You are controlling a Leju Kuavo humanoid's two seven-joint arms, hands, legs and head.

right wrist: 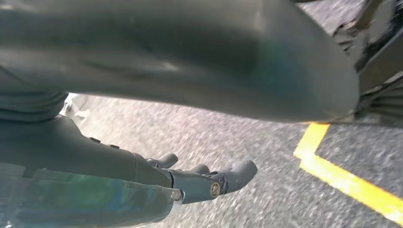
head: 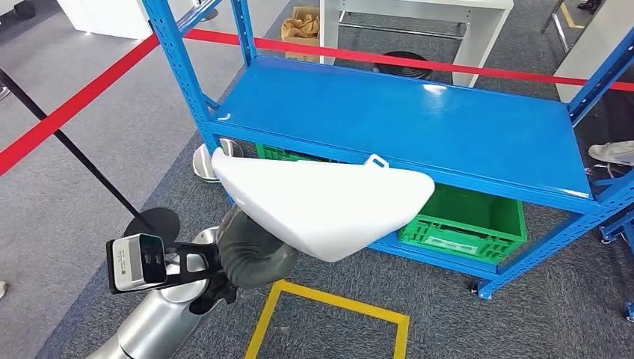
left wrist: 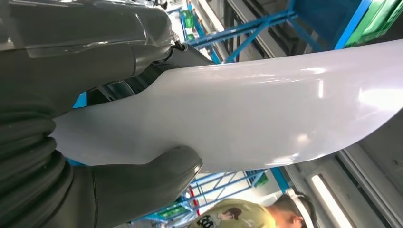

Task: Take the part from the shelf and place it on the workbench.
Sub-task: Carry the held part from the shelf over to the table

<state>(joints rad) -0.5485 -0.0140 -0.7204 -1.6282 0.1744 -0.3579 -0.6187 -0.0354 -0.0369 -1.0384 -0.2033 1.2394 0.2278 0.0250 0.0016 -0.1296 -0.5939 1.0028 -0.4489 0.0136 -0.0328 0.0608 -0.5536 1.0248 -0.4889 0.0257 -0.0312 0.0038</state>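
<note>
The part (head: pixel 321 206) is a large, smooth white curved panel with a small tab on its upper edge. It hangs in the air in front of the blue shelf's (head: pixel 419 120) middle level, clear of the board. My left hand (head: pixel 254 254) grips it from beneath at its left end. In the left wrist view the thumb (left wrist: pixel 133 185) presses one face of the part (left wrist: pixel 266 114) and the fingers lie behind it. My right hand (right wrist: pixel 190 180) hangs over the grey carpet with its fingers stretched out and nothing in it.
A green crate (head: pixel 467 221) sits on the shelf's bottom level. Red barrier tape (head: pixel 75 105) runs across the left and behind the shelf, with a stanchion base (head: pixel 153 223) nearby. A yellow floor square (head: pixel 329 299) lies below the part. A person (left wrist: pixel 237 216) stands close.
</note>
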